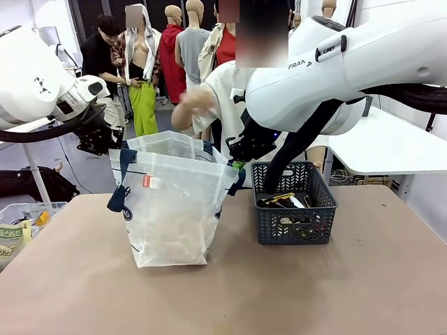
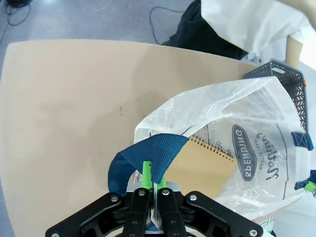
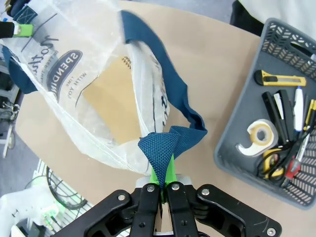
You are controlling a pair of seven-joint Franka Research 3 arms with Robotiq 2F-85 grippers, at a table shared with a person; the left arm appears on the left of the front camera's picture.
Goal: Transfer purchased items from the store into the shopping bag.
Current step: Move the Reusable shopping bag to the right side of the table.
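Note:
The shopping bag, clear plastic with navy strap handles, stands open at the table's middle. My left gripper is shut on its left handle. At the other side my right gripper is shut on the right handle. A tan spiral notebook lies inside the bag. The purchased items, slim pen-like sticks, lie in a dark grey basket just right of the bag.
The basket also holds a yellow utility knife, a tape roll and scissors. A person stands behind the bag with one hand raised. A clear bin sits at the table's left edge.

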